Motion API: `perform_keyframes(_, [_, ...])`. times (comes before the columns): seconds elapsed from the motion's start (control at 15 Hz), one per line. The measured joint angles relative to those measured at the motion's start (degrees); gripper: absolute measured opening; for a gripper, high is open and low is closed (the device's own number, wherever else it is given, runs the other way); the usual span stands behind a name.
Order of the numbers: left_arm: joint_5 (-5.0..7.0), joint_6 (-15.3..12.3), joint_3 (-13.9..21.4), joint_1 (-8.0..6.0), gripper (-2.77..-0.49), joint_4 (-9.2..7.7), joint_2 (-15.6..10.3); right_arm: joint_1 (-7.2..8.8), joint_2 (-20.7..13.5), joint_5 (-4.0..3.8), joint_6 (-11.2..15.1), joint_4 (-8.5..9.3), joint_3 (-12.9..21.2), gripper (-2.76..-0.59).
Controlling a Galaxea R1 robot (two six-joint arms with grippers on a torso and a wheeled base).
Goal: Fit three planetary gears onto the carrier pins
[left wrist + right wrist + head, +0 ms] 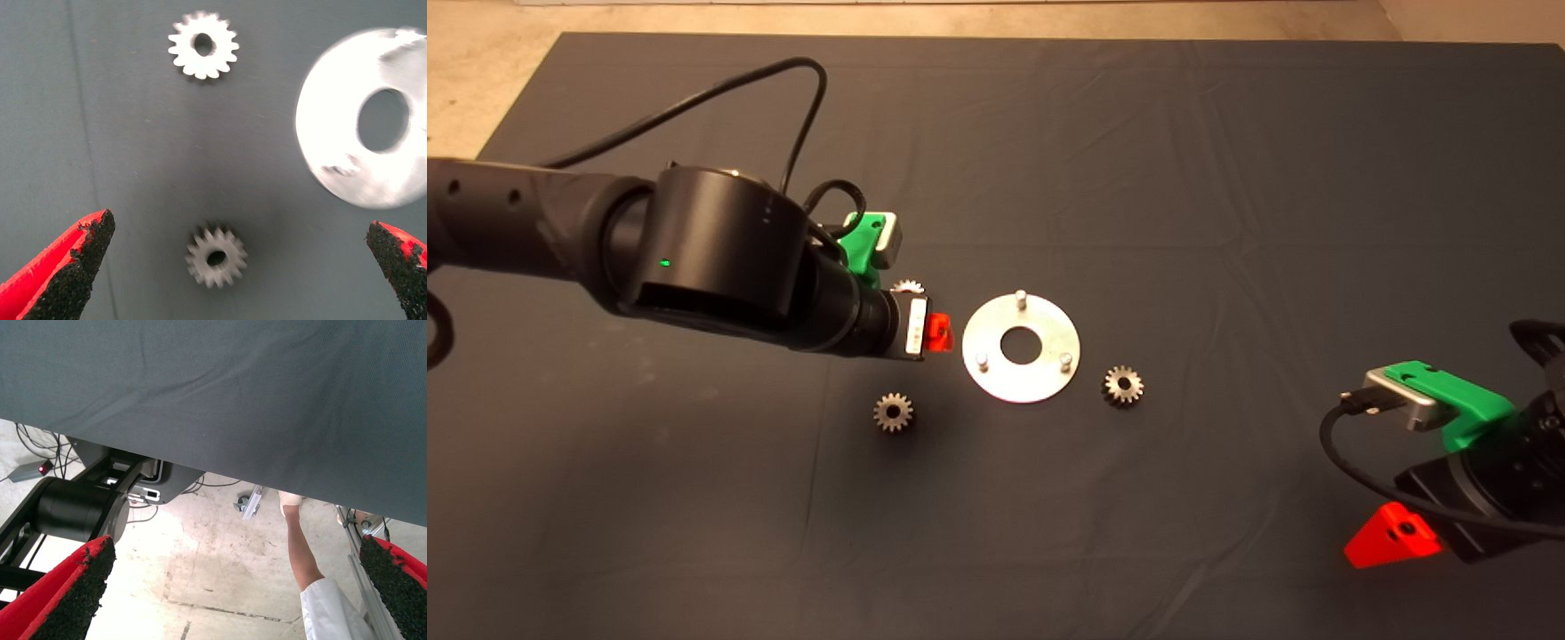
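The shiny disc [1021, 380] lies mid-mat with three bare carrier pins [1021, 299] in a triangle. One planetary gear [1124, 386] lies flat just right of the disc. A second gear [893, 412] lies to its lower left. A third gear [908, 286] peeks out beside my left arm. My left gripper [921, 327] hovers open and empty left of the disc. In the left wrist view its fingers [73, 267] stand wide apart, with one gear [215, 256] on the mat between them, another gear [203, 45] farther off and the disc [333, 133] to the side. My right gripper [1392, 538] waits open at the lower right edge.
The dark mat [1227, 178] covers the table, with bare floor beyond its far edge. In the right wrist view, past the mat's edge, the floor shows a black machine base [80, 510], cables and a person's leg [303, 553].
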Motion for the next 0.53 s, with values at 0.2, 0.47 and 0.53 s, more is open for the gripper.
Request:
perform_keyframes(0.2, [0.03, 0.68, -2.38, 1.74, -0.51, 1.61, 0.96, 0.0, 0.2, 0.06, 0.0, 0.01, -0.01, -0.63])
perform_keyframes(0.47, [-0.22, 6.05, -7.66, 4.48, -0.51, 1.86, 1.76, 0.0, 0.22, 0.0, 0.0, -0.01, -0.01, -0.63])
perform_keyframes(0.53, [-0.16, 7.2, -9.34, 4.98, -0.51, 1.83, 2.58, 0.0, 0.2, 0.0, 0.0, -0.01, -0.01, -0.63])
